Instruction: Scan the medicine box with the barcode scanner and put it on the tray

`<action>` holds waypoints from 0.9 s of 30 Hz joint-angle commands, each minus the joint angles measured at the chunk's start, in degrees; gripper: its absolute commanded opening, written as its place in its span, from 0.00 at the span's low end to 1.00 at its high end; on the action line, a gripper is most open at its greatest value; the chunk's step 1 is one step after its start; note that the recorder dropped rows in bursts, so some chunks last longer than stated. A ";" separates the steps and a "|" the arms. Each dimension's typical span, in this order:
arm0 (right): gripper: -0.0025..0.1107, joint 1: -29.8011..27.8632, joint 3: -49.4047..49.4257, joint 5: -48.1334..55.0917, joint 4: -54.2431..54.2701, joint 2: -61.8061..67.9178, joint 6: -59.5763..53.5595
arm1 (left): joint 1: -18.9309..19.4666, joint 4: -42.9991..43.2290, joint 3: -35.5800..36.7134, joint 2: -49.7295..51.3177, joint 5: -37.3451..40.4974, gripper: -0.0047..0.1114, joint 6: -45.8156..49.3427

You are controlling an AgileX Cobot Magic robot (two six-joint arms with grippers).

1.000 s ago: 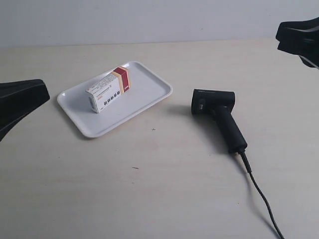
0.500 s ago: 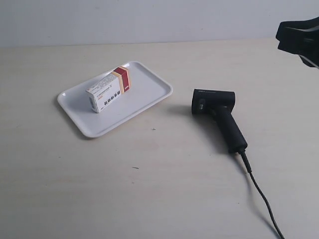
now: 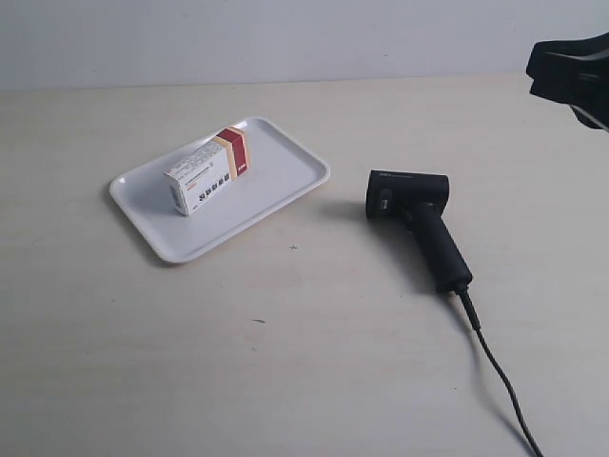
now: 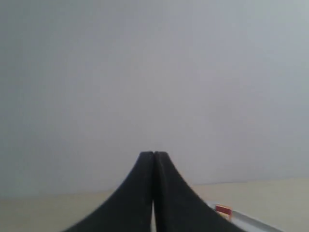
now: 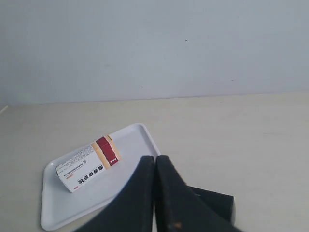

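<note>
One beige table point(image 3: 285, 381) w/ white tray point(image 3: 285, 186), grey wall point(image 3: 285, 38) behind.

Counted on the table point(image 3: 285, 381): one medicine box point(image 3: 207, 170), one tray point(image 3: 276, 181), one barcode scanner point(image 3: 416, 221) with one cable point(image 3: 500, 376) — and two grippers, one seen per wrist view point(image 4: 153, 159) point(image 5: 155, 162).

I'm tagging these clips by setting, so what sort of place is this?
Probably a bare lab test bench: a plain table against a blank wall, holding only a tray, medicine box and barcode scanner.
</note>
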 commanded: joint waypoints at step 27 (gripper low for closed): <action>0.02 0.05 0.34 -0.36 2.79 -0.24 2.99 | 0.03 -33.43 0.16 -7.65 32.18 0.05 35.68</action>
